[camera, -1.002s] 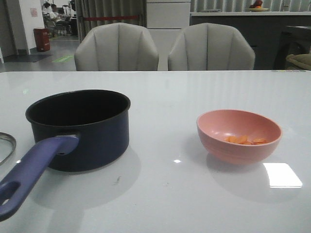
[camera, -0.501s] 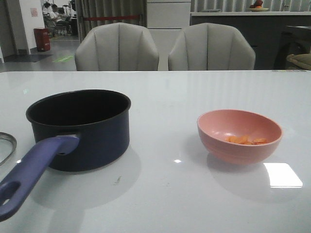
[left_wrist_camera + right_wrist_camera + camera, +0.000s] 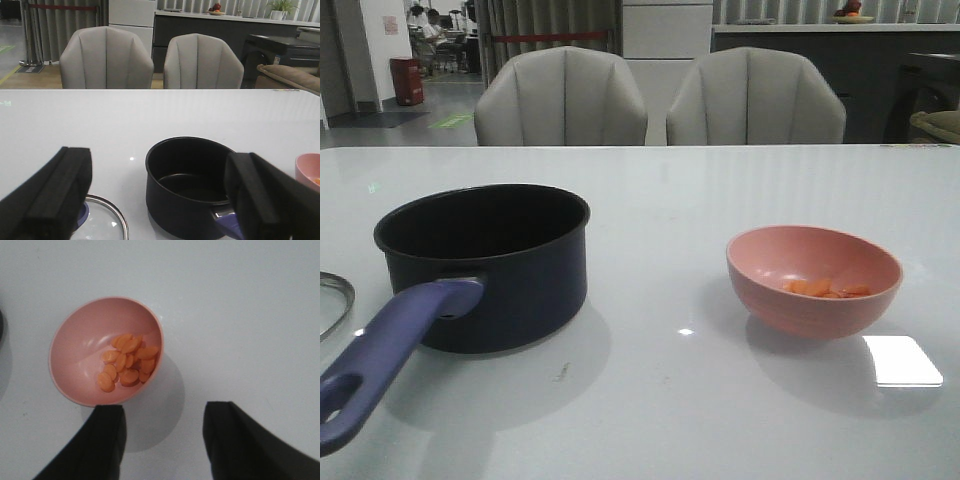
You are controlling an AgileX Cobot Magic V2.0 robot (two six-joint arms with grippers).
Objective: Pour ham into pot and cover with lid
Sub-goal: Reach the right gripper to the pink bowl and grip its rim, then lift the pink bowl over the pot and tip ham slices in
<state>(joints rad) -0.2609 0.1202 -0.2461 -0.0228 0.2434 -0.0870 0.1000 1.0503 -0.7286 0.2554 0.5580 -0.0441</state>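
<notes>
The dark navy pot (image 3: 485,265) stands at the table's left, its purple-blue handle (image 3: 385,355) pointing toward the front edge. It looks empty inside in the left wrist view (image 3: 192,185). The glass lid (image 3: 332,300) lies flat left of the pot, with only its rim showing in the front view; it is also partly seen in the left wrist view (image 3: 102,222). Orange ham pieces (image 3: 127,361) lie in a pink bowl (image 3: 80,357) at the right (image 3: 813,278). My left gripper (image 3: 160,200) hangs open before the pot. My right gripper (image 3: 162,412) is open above the table beside the bowl.
Two grey chairs (image 3: 560,98) (image 3: 755,98) stand behind the table's far edge. A bright light patch (image 3: 905,360) reflects on the glossy white table (image 3: 660,390) near the bowl. Neither arm shows in the front view.
</notes>
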